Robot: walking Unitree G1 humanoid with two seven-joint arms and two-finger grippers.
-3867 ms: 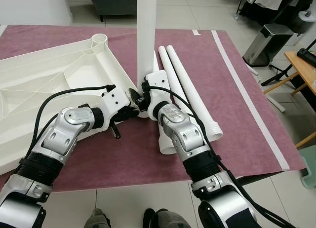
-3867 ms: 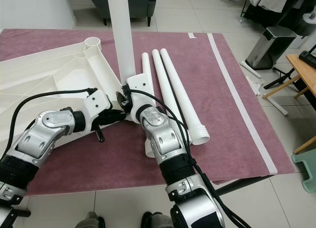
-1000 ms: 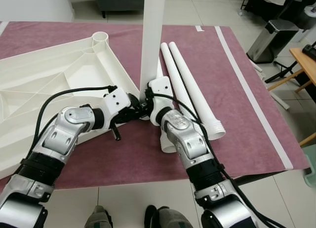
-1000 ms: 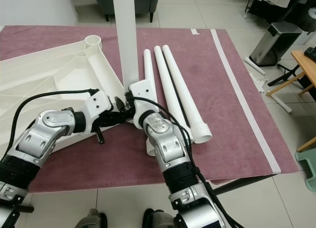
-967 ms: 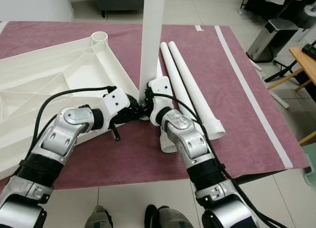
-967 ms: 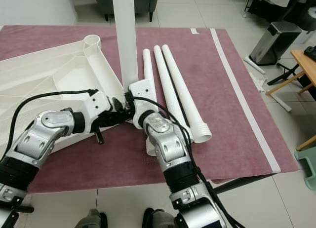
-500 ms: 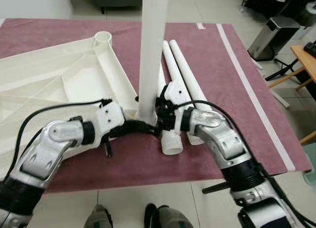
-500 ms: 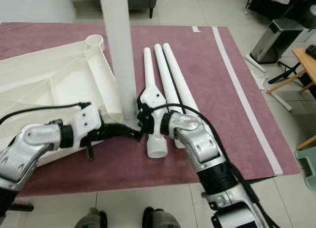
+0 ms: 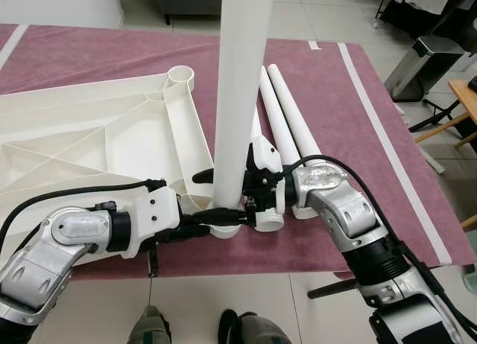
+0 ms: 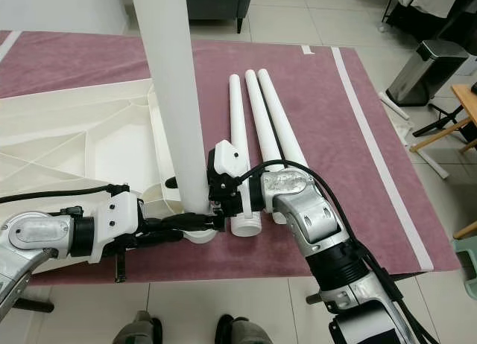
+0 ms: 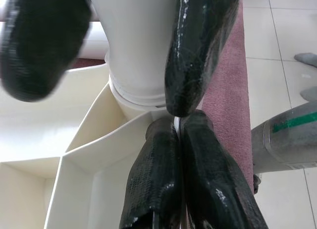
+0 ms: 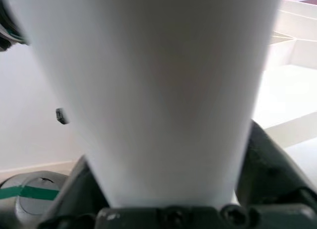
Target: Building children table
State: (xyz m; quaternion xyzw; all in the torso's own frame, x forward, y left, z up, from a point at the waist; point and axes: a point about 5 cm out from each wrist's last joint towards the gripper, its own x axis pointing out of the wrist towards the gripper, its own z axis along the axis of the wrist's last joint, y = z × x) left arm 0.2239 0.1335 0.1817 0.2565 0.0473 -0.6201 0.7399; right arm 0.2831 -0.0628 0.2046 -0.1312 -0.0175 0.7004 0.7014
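An upturned white tabletop [image 9: 89, 143] lies at left on a maroon rug [image 9: 373, 135]. The left claw [image 9: 212, 215] pinches the near corner rim. An upright white leg [image 9: 237, 98] stands there, clasped by the right claw [image 9: 250, 182]. Three spare legs [image 9: 287, 128] lie right.

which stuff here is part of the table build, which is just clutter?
Job:
- upright leg, standing in the corner socket
- upturned tabletop
- three spare legs lying on the rug
- left gripper at the leg's base
- right gripper, fingers either side of the leg

Lying about:
- rug
- bin
- wooden table corner
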